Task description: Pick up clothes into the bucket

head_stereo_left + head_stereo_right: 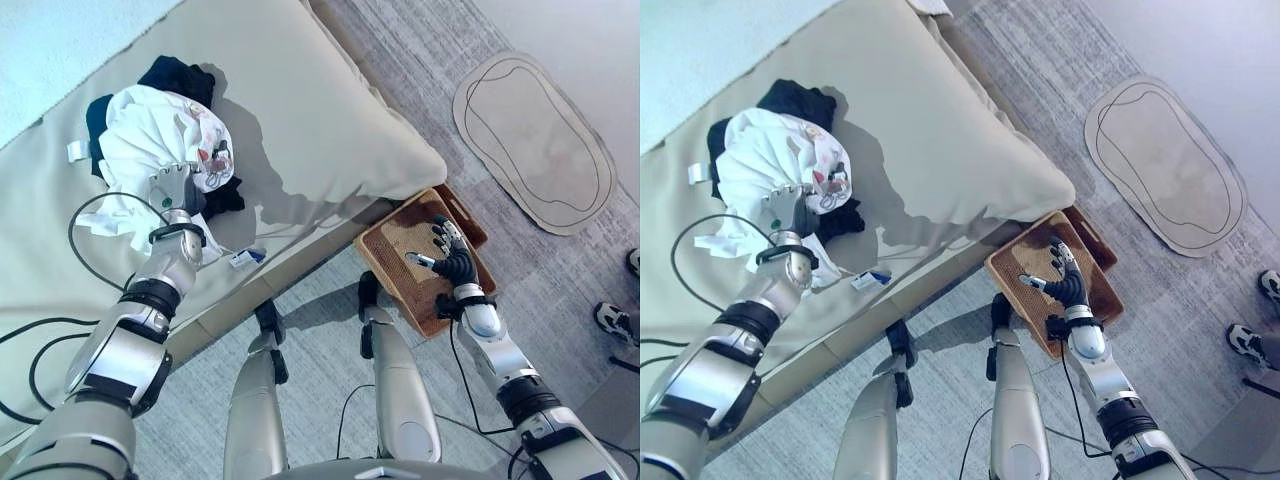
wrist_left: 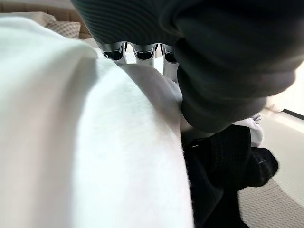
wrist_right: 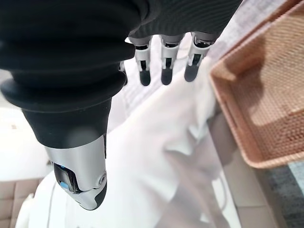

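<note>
Left eye view: a pile of clothes lies on the beige bed, a white garment bunched on top of a dark garment that sticks out behind and beside it. The left hand rests on the near edge of the white garment, fingers pointing into the pile; in the left wrist view the fingers run over the white cloth and their tips sink behind its fold, so whether they have closed on it cannot be told. The dark garment lies just beside the hand there. On the grey carpet by the bed's corner sits the woven brown basket, holding no clothes. The right hand hangs over the basket with its fingers straight and spread, gripping nothing. An oval floor mat lies well apart on the carpet, and a person's shoe shows at the right edge.
</note>
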`<state>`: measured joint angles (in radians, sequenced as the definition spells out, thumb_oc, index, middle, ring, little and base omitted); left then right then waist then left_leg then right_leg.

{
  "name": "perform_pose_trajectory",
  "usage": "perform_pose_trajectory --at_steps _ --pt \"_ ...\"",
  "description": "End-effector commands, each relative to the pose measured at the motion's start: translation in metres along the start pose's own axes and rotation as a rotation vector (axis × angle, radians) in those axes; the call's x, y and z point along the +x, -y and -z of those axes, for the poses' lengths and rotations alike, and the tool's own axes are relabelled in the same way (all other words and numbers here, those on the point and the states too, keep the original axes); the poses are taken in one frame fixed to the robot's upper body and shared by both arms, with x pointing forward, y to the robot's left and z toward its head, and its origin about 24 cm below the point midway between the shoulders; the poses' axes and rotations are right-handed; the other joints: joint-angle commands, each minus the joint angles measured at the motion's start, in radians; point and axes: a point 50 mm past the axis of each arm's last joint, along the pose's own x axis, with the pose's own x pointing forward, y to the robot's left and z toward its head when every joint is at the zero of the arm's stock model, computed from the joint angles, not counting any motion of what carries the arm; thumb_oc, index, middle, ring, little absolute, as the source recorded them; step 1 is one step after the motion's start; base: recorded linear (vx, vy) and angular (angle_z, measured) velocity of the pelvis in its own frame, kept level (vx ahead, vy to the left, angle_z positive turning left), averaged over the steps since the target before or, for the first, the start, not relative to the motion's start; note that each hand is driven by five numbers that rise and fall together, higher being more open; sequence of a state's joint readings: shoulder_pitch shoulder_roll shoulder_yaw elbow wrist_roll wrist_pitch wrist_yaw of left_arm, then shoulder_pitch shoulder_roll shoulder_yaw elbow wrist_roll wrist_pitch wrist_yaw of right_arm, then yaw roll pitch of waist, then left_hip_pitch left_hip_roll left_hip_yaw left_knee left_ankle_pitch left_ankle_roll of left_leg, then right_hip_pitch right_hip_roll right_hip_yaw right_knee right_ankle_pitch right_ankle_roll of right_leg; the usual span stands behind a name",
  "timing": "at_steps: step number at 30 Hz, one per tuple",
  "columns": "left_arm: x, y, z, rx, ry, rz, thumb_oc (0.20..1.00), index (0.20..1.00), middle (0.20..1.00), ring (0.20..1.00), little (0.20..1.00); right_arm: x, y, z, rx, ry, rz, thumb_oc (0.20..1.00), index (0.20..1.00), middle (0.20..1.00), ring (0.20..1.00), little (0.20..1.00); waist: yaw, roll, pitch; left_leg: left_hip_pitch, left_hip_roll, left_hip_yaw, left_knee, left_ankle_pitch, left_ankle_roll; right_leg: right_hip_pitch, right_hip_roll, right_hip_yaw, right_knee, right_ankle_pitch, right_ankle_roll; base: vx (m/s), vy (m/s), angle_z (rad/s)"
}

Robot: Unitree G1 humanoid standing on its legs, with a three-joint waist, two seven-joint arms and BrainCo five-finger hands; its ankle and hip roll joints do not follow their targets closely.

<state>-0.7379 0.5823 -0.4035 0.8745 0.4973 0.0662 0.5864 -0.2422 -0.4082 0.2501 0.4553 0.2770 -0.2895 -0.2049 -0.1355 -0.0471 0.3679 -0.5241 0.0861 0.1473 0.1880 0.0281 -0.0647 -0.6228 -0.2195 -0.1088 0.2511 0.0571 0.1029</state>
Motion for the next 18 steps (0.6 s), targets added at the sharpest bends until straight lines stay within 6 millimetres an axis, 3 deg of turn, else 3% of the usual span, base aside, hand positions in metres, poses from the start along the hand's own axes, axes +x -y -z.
perform_pose_trajectory --at_steps 1,3,7,11,12,18 --pt "-0.01 -0.003 0.011 0.006 0.003 -0.023 0.2 0.2 0.2 0.2 0.2 -0.005 0.01 0.002 -0.025 0.004 0.035 1.0 1.0 1.0 1.0 1.0 0.032 -0.025 -0.019 0.021 -0.019 -0.044 0.07 -0.077 -0.013 0.138 -0.089 -0.059 -0.157 0.108 0.102 0.04 -0.005 0.11" --pt "-0.026 0.003 -0.003 -0.096 0.067 -0.004 0.2 0.2 0.2 0.2 0.2 -0.007 0.012 0.007 -0.031 -0.024 0.049 1.0 1.0 1.0 1.0 1.0 0.057 -0.019 -0.027 0.085 -0.025 -0.046 0.029 -0.079 -0.013 0.2 -0.087 -0.072 -0.188 0.112 0.103 0.07 -0.004 0.13" --pt "-0.038 -0.005 -0.02 -0.224 0.155 -0.005 0.2 0.2 0.2 0.2 0.2 -0.009 0.015 0.011 -0.043 -0.046 0.06 1.0 1.0 1.0 1.0 1.0 0.075 -0.016 -0.041 0.139 -0.036 -0.046 -0.019 -0.059 -0.013 0.257 -0.093 -0.093 -0.227 0.127 0.106 0.06 -0.008 0.12" --pt "-0.047 -0.022 -0.038 -0.371 0.278 -0.03 0.2 0.2 0.2 0.2 0.2 -0.009 0.018 0.01 -0.096 -0.039 0.054 1.0 1.0 1.0 1.0 1.0 0.093 -0.012 -0.061 0.189 -0.038 -0.052 -0.063 -0.045 -0.014 0.312 -0.092 -0.117 -0.26 0.133 0.109 0.05 -0.018 0.14" --pt "-0.057 -0.037 -0.052 -0.511 0.391 -0.038 0.2 0.2 0.2 0.2 0.2 -0.006 0.018 0.005 -0.122 -0.014 0.036 1.0 1.0 1.0 1.0 1.0 0.107 -0.01 -0.082 0.223 -0.037 -0.055 -0.082 -0.039 -0.014 0.351 -0.092 -0.132 -0.271 0.131 0.11 0.06 -0.011 0.15" --pt "-0.073 -0.059 -0.074 -0.742 0.549 0.014 0.2 0.2 0.2 0.2 0.2 0.0 0.014 -0.001 -0.19 0.009 -0.011 1.0 1.0 1.0 1.0 1.0 0.125 -0.006 -0.115 0.292 -0.03 -0.063 -0.115 -0.036 -0.018 0.42 -0.088 -0.161 -0.286 0.119 0.109 0.06 -0.017 0.11"
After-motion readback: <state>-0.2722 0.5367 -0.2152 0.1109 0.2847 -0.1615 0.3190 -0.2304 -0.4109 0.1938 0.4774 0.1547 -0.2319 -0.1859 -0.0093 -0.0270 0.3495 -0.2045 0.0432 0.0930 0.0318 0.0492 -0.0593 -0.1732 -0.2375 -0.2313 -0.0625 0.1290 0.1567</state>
